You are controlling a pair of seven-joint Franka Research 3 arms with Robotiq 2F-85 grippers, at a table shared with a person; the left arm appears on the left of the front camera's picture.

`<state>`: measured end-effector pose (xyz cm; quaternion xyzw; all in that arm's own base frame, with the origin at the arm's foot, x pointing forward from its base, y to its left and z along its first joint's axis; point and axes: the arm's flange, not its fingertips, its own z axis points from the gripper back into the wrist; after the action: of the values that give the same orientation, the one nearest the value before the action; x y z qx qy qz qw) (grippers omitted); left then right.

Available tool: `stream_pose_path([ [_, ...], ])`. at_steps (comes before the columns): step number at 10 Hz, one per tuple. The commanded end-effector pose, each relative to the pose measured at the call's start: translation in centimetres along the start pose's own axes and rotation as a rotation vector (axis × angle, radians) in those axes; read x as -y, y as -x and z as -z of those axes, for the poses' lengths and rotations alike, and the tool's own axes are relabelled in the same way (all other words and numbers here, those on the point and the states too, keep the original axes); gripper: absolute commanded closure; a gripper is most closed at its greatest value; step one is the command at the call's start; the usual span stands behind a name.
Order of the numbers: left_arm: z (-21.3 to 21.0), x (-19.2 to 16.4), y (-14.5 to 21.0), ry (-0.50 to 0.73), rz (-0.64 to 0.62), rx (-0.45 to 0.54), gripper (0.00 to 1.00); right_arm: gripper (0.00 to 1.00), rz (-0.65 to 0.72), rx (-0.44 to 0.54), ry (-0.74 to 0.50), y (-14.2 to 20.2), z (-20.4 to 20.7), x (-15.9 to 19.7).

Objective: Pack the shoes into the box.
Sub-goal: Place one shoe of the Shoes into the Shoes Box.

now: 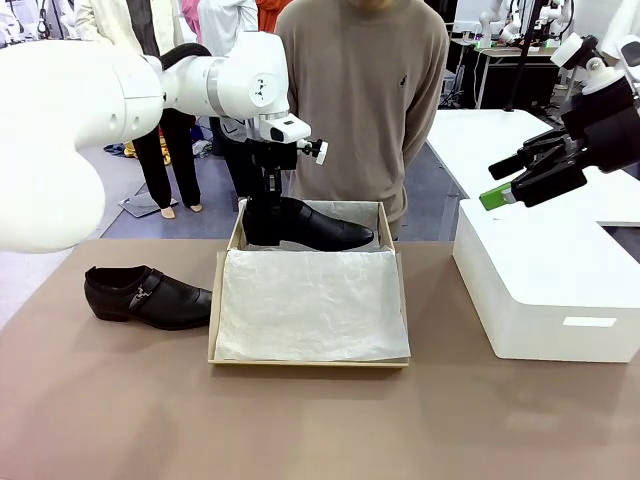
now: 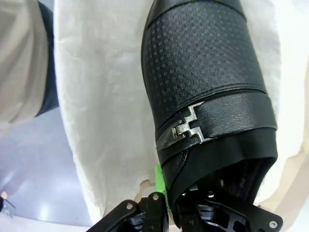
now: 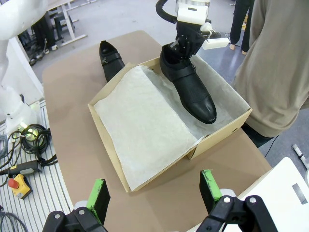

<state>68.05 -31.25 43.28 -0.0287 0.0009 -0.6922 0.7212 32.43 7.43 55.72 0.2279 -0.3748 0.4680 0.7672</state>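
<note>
The left arm (image 1: 60, 130) fills the near left of the front view with its broad white link and reaches across to the far side of the table (image 1: 300, 430). At its end the left gripper (image 1: 268, 192) points down. Its jaws are clamped on the heel end of one black shoe (image 1: 318, 228), and a green pad presses the outside of the collar, as the left wrist view shows. That shoe is held along the far wall of the box (image 1: 403, 292). The heel is at the far left corner and the toe points to the far right corner. The strap and small metal buckle (image 2: 188, 126) face up, just ahead of the gripper. The toe is still above the white tissue paper (image 1: 310, 308) lining the box. Whether the heel touches down I cannot tell.

The box lies open in the middle of the table, nearer the far edge than the near one. The second shoe (image 1: 150, 297) stands on the table just beside the box's left wall, upright on its sole, with its toe toward the box.

At the right edge of the table sits a large white block (image 1: 540, 300), apart from the box. Above it hangs the right gripper (image 1: 497, 182), its jaws spread wide and holding nothing.

A person (image 1: 365, 90) in a grey-brown sweater stands at the far edge, directly behind the box.
</note>
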Motion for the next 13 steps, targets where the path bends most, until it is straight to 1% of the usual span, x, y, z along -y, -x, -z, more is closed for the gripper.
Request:
stream_pose_path([
  [1, -0.3, -0.9, -0.8, 0.000, -0.039, -0.027, 1.00, 0.00, -0.021, 0.023, -0.017, 0.0, 0.2, 0.3],
  [4, 0.5, -1.4, -0.7, 0.014, -0.079, -0.025, 1.00, 0.00, -0.021, 0.023, -0.017, 0.0, 0.2, 0.3],
  [6, 0.5, -1.5, -0.6, 0.015, -0.082, -0.025, 1.00, 0.00, -0.021, 0.023, -0.017, 0.0, 0.2, 0.3],
  [7, 0.5, -1.4, -0.5, 0.025, -0.078, -0.024, 0.85, 0.00, -0.021, 0.023, -0.017, 0.0, 0.2, 0.3],
  [10, 0.2, -1.4, -0.3, 0.044, -0.076, -0.024, 0.27, 0.00, -0.021, 0.023, -0.017, 0.0, 0.2, 0.3],
  [11, -0.5, -1.4, -0.1, 0.050, -0.082, -0.022, 0.08, 0.00, -0.021, 0.023, -0.017, 0.0, 0.2, 0.3],
  [12, -1.8, -1.3, 0.2, 0.050, -0.085, -0.015, 0.00, 0.00, -0.021, 0.023, -0.017, 0.0, 0.2, 0.3],
  [13, -2.9, -1.2, 0.5, 0.049, -0.088, -0.016, 0.00, 0.00, -0.021, 0.023, -0.017, 0.0, 0.2, 0.3],
])
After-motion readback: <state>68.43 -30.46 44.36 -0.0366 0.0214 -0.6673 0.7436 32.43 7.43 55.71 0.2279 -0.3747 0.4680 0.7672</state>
